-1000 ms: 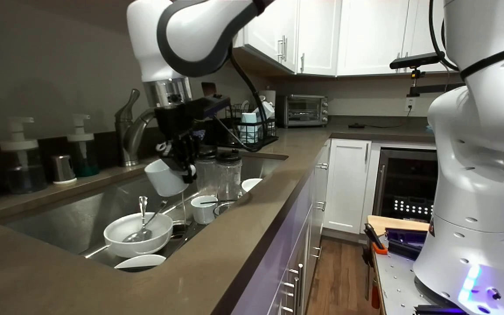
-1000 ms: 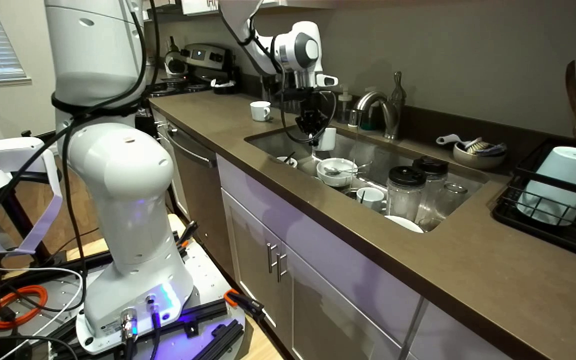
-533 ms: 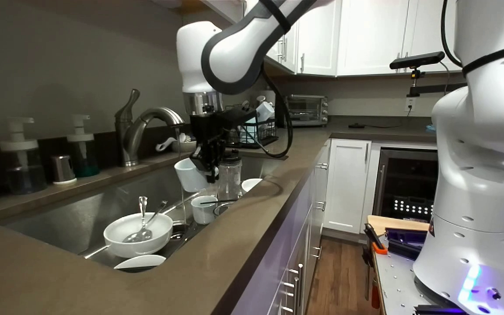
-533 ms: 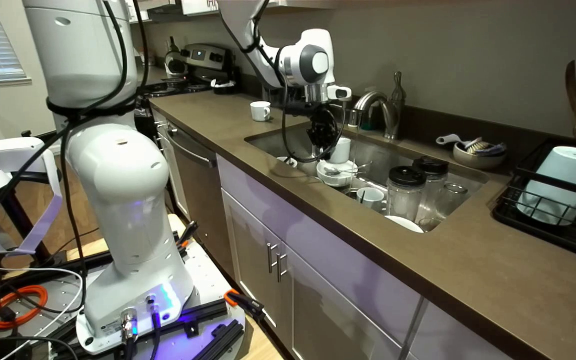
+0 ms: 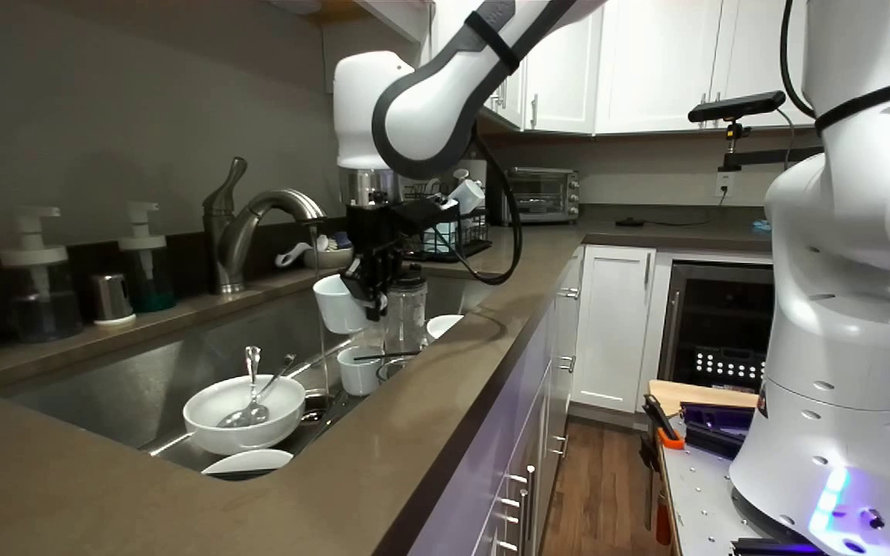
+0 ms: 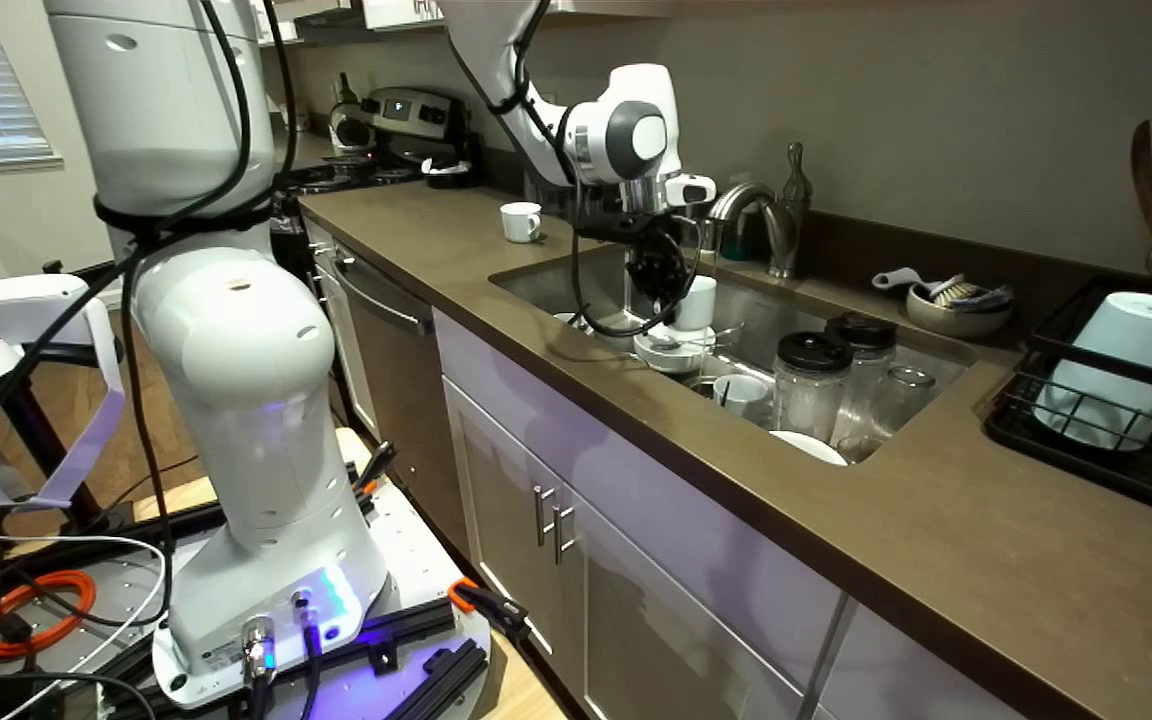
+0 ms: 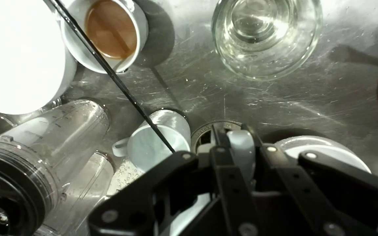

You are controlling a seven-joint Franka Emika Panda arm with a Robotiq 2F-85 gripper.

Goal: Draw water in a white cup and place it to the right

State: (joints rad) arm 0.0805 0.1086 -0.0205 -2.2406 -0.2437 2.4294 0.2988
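1. One white cup (image 5: 339, 307), held above the sink (image 5: 136, 394), just beside the fingers (image 7: 221, 139); the gripper (image 7: 233, 139) is clamped on it, seemingly by the handle.
2. Done, I judge: cup gripped, faucet (image 5: 283, 204) running. Filling is probably in hand; the cup's inside is hidden, so its level is unknown. Left: setting it to the right.
3. Higher than the fingers, on the cup's side, that one faucet lets down one stream of water (image 5: 317, 251); into the cup or beside it, I cannot tell.
4. Lower than the fingers: one white mug (image 7: 149, 147) with one dark stick (image 7: 120, 84), one white bowl (image 5: 240, 442) with two utensil handles (image 5: 253, 357), one pale vessel (image 7: 77, 49) of brown liquid (image 7: 115, 32).
5. Farther from the fingers: two black-lidded clear jars (image 6: 809, 395), two soap pump bottles (image 5: 42, 297), one handled mug (image 6: 518, 224) on the counter (image 6: 936, 540).
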